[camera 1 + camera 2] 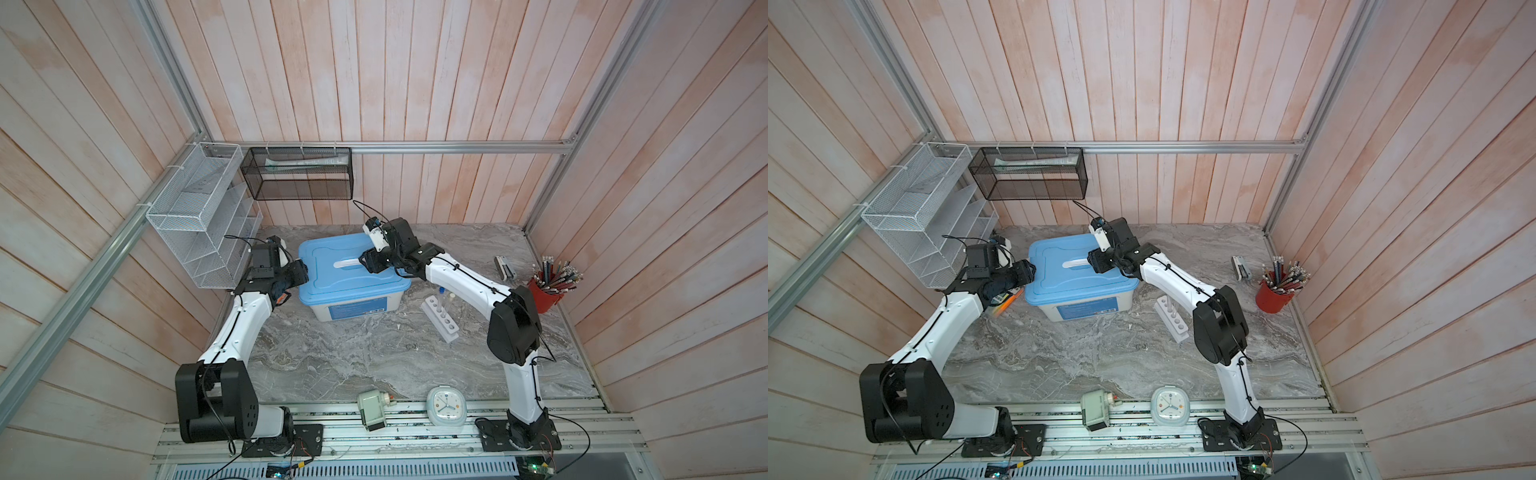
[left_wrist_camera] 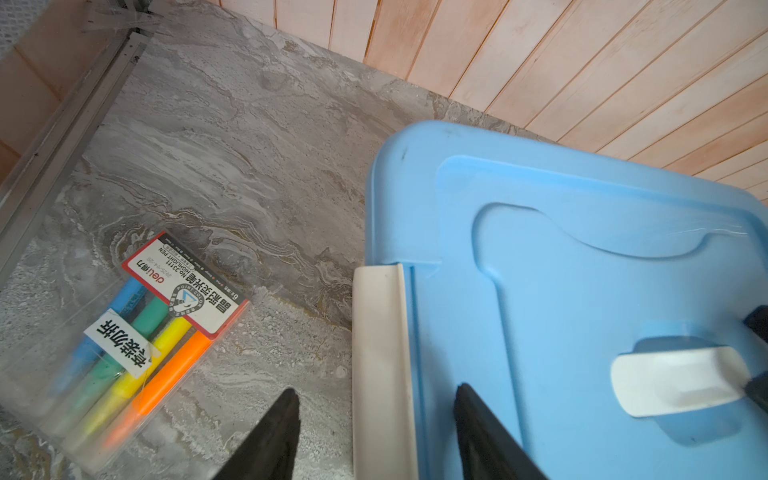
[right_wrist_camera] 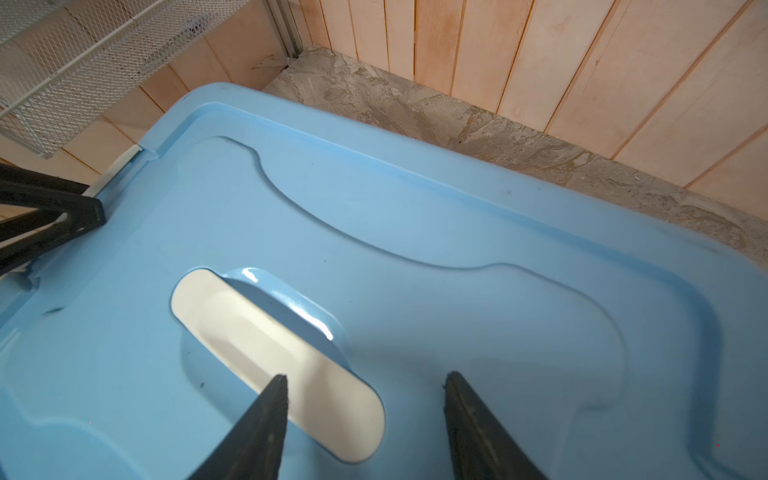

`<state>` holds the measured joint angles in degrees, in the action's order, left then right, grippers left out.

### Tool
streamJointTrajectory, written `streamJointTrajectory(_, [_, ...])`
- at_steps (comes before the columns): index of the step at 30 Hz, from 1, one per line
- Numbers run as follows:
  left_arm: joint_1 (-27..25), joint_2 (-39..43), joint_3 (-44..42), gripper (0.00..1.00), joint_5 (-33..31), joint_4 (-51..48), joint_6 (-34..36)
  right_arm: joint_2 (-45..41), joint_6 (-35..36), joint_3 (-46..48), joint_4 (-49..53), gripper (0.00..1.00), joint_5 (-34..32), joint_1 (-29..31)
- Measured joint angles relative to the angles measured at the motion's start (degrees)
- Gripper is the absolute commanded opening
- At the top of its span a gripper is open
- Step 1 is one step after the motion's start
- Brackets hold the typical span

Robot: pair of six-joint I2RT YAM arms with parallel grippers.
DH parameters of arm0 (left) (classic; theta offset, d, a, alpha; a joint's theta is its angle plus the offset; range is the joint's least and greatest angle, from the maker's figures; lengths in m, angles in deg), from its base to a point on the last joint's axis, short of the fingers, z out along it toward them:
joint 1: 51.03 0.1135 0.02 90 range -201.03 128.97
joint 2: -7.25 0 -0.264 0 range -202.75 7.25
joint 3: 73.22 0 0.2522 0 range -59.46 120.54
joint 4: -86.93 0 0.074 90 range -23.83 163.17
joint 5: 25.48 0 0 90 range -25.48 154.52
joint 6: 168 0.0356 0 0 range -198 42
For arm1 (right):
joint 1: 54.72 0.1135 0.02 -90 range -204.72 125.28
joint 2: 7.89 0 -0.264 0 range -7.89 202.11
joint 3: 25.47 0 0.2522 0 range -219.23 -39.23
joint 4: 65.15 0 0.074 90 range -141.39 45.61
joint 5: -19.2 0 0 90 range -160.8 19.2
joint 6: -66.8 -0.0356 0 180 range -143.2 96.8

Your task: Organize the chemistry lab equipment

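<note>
White rack (image 1: 440, 319) beside bin (image 1: 353, 309), well apart from right gripper (image 1: 365, 266)

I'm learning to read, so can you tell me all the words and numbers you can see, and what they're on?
"deli": white card in the highlighter pack, upside down.
"No.33111": same card.
"HIGHLIGHT PEN": same card.
Chinese characters on that card and its white sticker: I cannot read them surely.
Label on the box and numbers on the clock: too small.
</note>
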<state>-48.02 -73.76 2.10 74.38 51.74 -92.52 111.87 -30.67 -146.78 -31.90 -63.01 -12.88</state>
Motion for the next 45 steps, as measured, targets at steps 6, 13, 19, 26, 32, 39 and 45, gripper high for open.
streamJointTrajectory(6, [0.0,0.0,0.0,0.55,0.39,0.0,0.13,-0.02,0.0,0.26,-0.24,0.61,-0.02,0.0])
streamJointTrajectory(13, [-0.02,0.0,0.0,0.49,0.85,0.07,0.2,-0.09,0.0,0.44,-0.46,0.61,-0.04,0.0])
streamJointTrajectory(19, [-0.17,0.0,0.02,0.47,0.7,0.11,0.39,-0.11,-0.04,0.66,-0.85,0.61,-0.07,0.0])
streamJointTrajectory(26, [-0.87,0.0,0.04,0.44,0.22,0.22,0.44,-0.15,-0.07,1.01,-1.46,0.61,-0.04,0.0])
streamJointTrajectory(32, [-1.55,-0.02,0.22,0.42,-0.35,0.11,0.63,-0.37,-0.09,1.57,-2.1,0.61,-0.04,0.0])
streamJointTrajectory(39, [-1.9,-0.33,1.01,0.31,-1.9,-0.52,1.22,-0.44,-0.28,1.88,-2.62,0.6,-0.04,0.0])
streamJointTrajectory(45, [-2.23,-0.74,1.66,0.31,-2.49,-0.76,1.46,-0.44,-0.46,2.1,-2.99,0.59,-0.02,0.0])
